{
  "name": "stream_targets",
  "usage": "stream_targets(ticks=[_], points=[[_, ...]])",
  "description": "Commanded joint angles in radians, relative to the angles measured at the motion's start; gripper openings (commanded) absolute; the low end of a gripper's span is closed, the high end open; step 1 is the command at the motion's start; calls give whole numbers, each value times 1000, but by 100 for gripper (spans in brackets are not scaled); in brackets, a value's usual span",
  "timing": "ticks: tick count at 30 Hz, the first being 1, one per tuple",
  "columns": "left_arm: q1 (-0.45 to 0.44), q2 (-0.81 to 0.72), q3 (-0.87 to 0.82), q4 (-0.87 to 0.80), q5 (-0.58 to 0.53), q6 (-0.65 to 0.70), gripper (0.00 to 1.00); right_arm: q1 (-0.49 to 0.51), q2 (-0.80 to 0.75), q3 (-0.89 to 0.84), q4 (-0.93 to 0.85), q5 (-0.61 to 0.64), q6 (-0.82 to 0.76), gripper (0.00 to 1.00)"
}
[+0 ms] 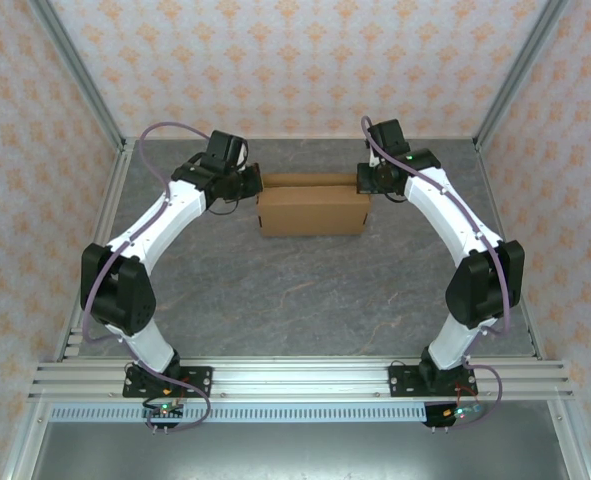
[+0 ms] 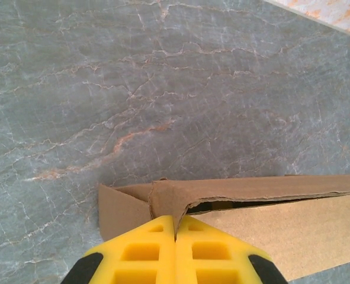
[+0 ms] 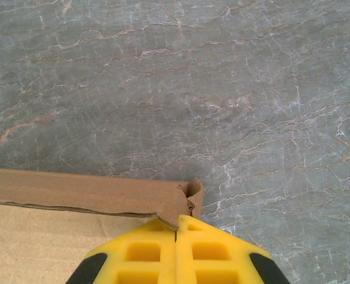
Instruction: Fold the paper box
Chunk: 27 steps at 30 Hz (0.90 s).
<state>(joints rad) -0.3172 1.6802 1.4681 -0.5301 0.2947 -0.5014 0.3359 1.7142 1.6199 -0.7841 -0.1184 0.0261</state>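
Note:
The paper box (image 1: 311,210) is a shallow brown cardboard box, standing at the back middle of the grey table. My left gripper (image 1: 255,185) is at its back left corner and my right gripper (image 1: 363,182) at its back right corner. In the left wrist view the yellow fingers (image 2: 145,248) are shut, with a corner of the box's top flap (image 2: 269,189) pinched in the seam between them (image 2: 175,220). A dark gap shows under that flap. In the right wrist view the jaws (image 3: 175,228) are shut on the flap's corner (image 3: 74,189).
Grey marbled tabletop (image 1: 305,290) stretches in front of the box. Patterned walls and aluminium posts (image 1: 80,75) close in the back and sides. A rail (image 1: 295,378) carries both arm bases at the near edge.

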Motion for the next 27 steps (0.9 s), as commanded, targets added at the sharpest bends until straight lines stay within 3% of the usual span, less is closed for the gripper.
stream_targets(ticks=[1,4,12,27], points=[[-22,-30,-66,24,-32,-16,0,14,30,-22,-60,3,19,2],[-26,-37,-69,5,-79,20,0,14,28,-27,-55,3,19,2],[-22,-24,-34,-69,-58,120,0,14,28,-28,-63,14,9,2],[-11,-46,-105,-52,-139,136,0,13,22,-35,-68,34,-1,1]])
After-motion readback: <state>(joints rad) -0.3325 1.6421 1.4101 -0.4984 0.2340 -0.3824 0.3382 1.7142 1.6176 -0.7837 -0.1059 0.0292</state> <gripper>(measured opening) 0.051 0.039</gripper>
